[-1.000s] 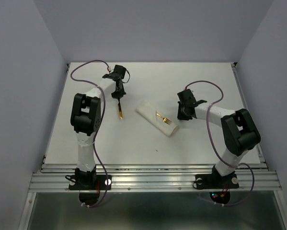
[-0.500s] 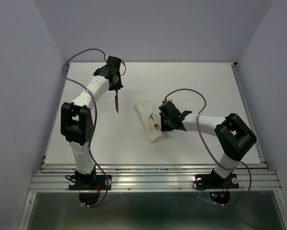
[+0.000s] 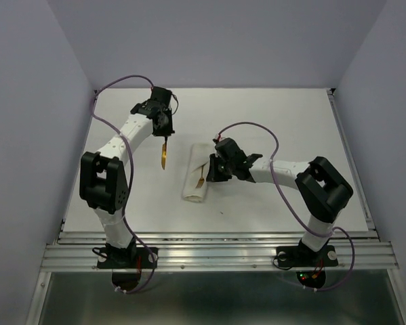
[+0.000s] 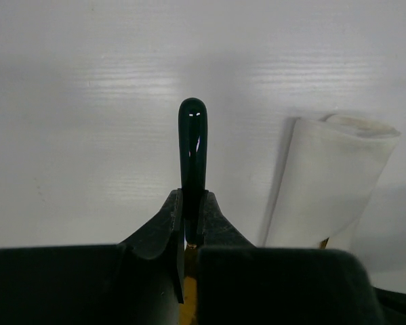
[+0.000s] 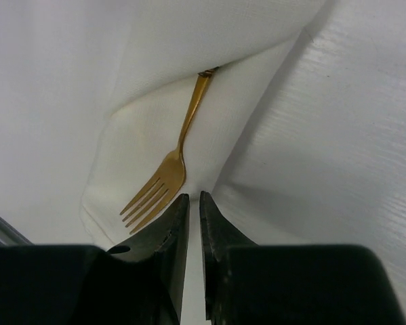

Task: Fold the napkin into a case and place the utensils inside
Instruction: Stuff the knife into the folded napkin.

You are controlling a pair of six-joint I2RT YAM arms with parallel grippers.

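While a utensil (image 3: 164,157) is pinched by the left pincer (image 3: 166,137), the case (image 3: 192,181) is seen just frame-right of it, axes near-parallel.

Left arm (image 3: 125,139): rises from the lower left of the frame, elbow bent, forearm reaching to the upper left of centre.
Left claw (image 4: 192,203): points down, jaws clamped on the dark handle of a utensil (image 4: 192,145).
Right arm (image 3: 284,169): comes from the lower right, forearm stretched low toward the centre.
Right claw (image 5: 194,200): jaws nearly together with a thin slit between them; whether it grips anything is unclear.
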